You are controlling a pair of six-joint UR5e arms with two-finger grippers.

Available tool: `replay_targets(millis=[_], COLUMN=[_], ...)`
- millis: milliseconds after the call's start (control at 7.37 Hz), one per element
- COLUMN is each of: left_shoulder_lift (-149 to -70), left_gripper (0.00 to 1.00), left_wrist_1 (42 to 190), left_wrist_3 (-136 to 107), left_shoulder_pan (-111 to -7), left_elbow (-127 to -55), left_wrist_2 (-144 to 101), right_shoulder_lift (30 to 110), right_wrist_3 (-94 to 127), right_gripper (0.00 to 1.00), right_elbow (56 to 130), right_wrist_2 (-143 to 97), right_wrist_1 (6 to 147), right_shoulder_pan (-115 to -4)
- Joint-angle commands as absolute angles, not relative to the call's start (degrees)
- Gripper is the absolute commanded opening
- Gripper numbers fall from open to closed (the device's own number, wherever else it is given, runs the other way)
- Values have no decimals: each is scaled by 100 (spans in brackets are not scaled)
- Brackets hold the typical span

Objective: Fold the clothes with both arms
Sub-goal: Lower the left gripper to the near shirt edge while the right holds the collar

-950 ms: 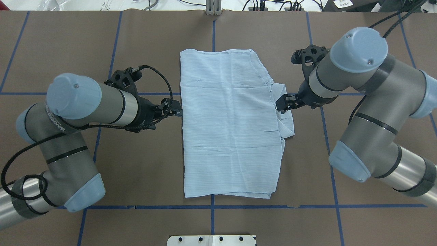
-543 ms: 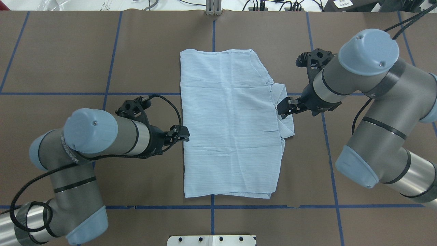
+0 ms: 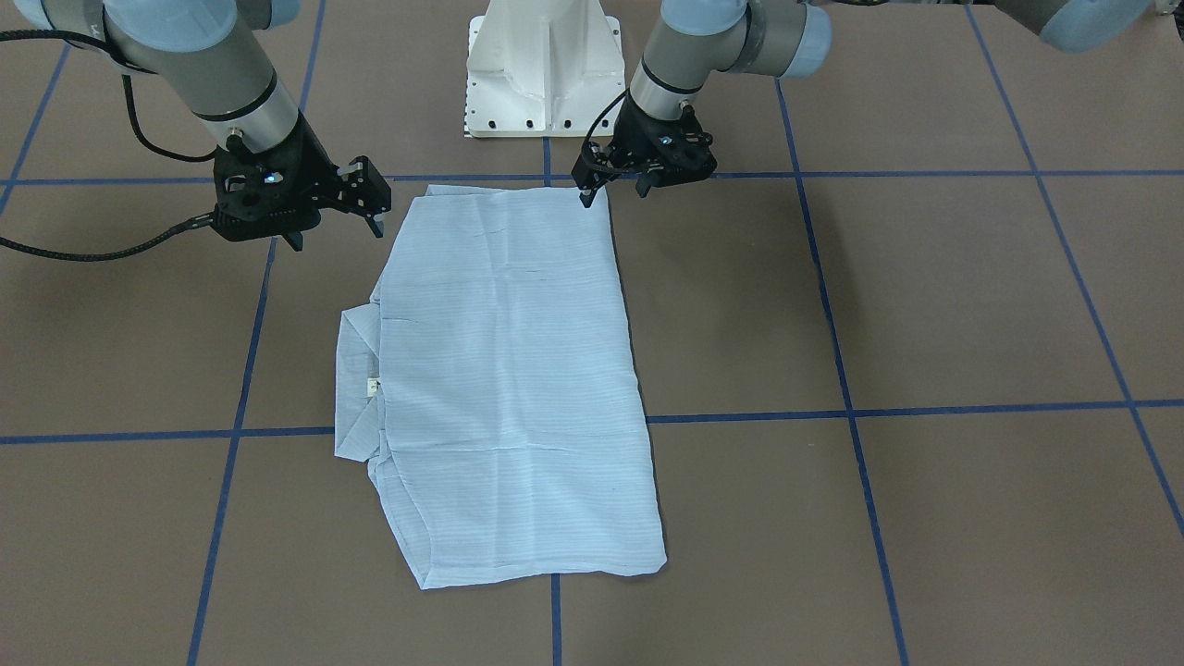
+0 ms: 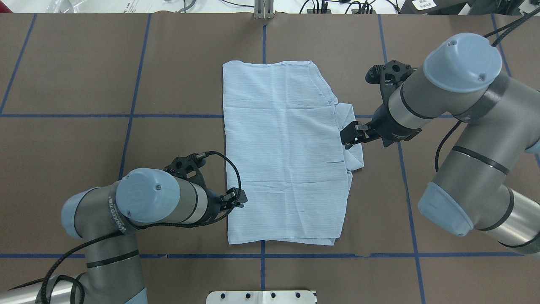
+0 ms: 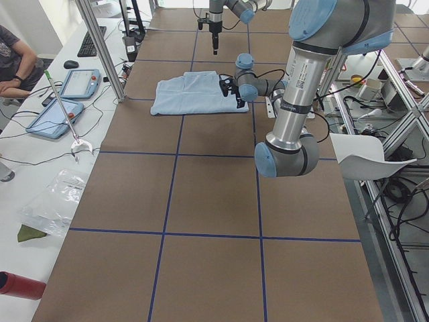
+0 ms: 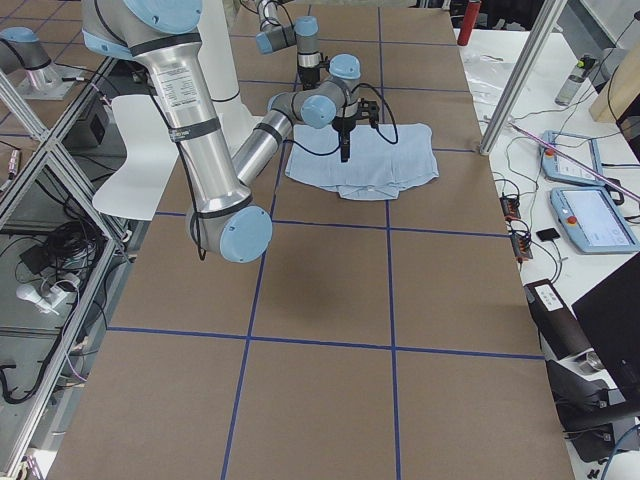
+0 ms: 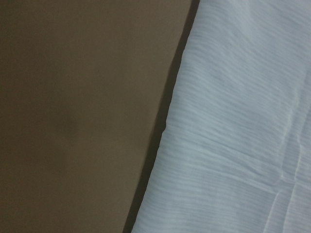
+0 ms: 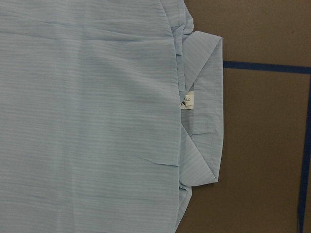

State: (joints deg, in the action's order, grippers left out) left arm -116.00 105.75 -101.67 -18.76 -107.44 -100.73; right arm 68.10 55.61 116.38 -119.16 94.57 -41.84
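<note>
Oddly, the front-facing view cut off the right arm (image 3: 222, 83) and the left arm (image 3: 684, 46) at its top edge. The left gripper (image 3: 612, 191) hung with fingers parted by the base-end corner of the shirt (image 3: 518, 370), grasping nothing. The right gripper (image 3: 335, 231) was raised on the collar side, also spread and empty. The shirt lay folded into one long panel on the brown table (image 3: 925, 277), across blue tape lines (image 3: 832, 408). Its collar (image 3: 356, 388) poked out on the robot's right — sleeves and buttons were tucked out of sight.

From overhead, the left arm hid most of its own gripper at the shirt's left edge, and the right gripper hovered over the collar.

Both side views showed the shirt small and far off. Tablets (image 5: 79, 84) lay on a white bench (image 5: 40, 174), and a seated person (image 5: 17, 64) was cropped at the frame.

The left wrist camera caught only a blurred cloth edge and brown surface. The right wrist camera showed the collar and a label (image 8: 187, 100) — its print showed a 3.
</note>
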Motion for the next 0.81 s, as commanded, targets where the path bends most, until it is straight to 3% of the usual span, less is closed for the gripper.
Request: replay_targets(millis=[0, 678], left_shoulder_lift=[-11776, -11892], left_gripper=[91, 87], left_wrist_1=[10564, 10564], left_wrist_3=[-10178, -10178], left_shoulder_pan=[-1776, -1732], left_elbow=[-10407, -10204], left_wrist_2=[-9941, -9923], right_shoulder_lift=[6803, 6785], right_wrist_3=[5563, 5660], right_gripper=[100, 100], right_elbow=[11672, 11646], right_wrist_2=[-11944, -11962], right_wrist_1=[9448, 9448], right_shoulder_pan=[-4184, -4175])
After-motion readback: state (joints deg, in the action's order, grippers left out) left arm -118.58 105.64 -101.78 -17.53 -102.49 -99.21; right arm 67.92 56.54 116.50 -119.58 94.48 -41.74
